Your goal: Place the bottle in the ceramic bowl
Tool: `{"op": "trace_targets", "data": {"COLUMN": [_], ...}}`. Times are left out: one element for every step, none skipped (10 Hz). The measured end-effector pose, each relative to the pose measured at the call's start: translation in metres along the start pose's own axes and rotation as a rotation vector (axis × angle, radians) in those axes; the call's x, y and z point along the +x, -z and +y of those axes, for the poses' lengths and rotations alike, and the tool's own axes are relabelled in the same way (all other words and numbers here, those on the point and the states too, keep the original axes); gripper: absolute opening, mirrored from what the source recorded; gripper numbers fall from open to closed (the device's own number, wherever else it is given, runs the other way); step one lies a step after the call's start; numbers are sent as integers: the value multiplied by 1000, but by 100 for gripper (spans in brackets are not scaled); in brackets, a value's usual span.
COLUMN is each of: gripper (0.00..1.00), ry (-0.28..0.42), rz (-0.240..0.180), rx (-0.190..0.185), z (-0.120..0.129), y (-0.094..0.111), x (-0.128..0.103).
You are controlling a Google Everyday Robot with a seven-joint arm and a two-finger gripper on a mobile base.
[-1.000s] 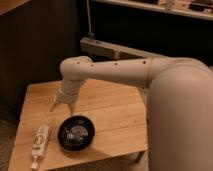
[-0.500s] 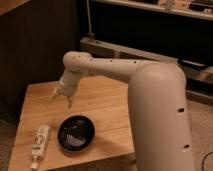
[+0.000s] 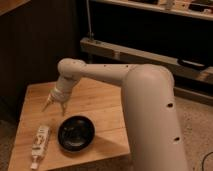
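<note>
I see gripper (image 3: 55,108) above wooden table (image 3: 102,100), pointing down, fingers spread, holding nothing. Arm (image 3: 107,75) reaches in from right, wrist bent down. Ceramic bowl (image 3: 76,133) near front. Bottle (image 3: 39,144) lies flat just left of bowl.

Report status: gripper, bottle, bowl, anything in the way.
Gripper open, empty, hovering over table. Bottle lying on table beside ceramic bowl, not in it. Nothing between gripper and bottle.

No text is readable, not even on the whitish label of the small clear plastic bottle (image 3: 40,142). The white end effector (image 3: 55,106) hangs near the left edge of the wooden counter (image 3: 107,107).
</note>
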Motion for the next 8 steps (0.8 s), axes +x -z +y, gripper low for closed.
{"op": "trace_targets", "data": {"gripper": [65, 65, 65, 65, 65, 65, 65, 65], "ry": [13, 21, 36, 43, 47, 53, 57, 59], "rz": [29, 44, 64, 78, 93, 108, 122, 124], "rx": [8, 11, 16, 17, 17, 11, 10, 13], "z": [4, 5, 9, 10, 10, 11, 11, 12], "y": [-18, -27, -37, -40, -42, -46, -49, -49], "x": [7, 8, 9, 7, 7, 4, 2, 1]}}
